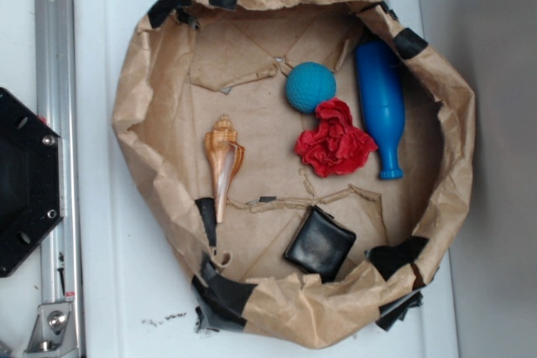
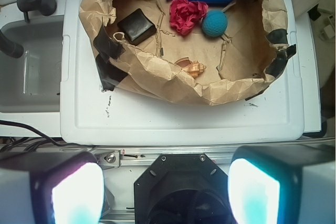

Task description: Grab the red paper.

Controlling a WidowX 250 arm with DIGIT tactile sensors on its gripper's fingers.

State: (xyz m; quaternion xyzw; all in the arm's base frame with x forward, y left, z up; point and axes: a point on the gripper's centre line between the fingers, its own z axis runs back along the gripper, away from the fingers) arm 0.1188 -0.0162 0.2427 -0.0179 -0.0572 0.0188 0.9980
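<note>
Clearly I had not begun the reach: my gripper [image 2: 165, 190] hung wide open, holding nothing, well short of the crumpled brown paper-bag nest [image 1: 138, 98]. The ruffled bright red paper wad [image 1: 335, 142] lay inside on its floor, touching the teal knitted ball [image 1: 310, 86] and, I think, just brushing the blue plastic bottle [image 1: 382, 106]. Next I needed to clear the rim and descend from the open side toward the red paper wad.

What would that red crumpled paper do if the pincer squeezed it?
The red paper looks loosely ruffled, so it would probably squash and feel very light. Its rumpled folds suggest it won't roll, unlike the teal ball touching it. A nudge might simply slide it across the brown paper lining.
</note>
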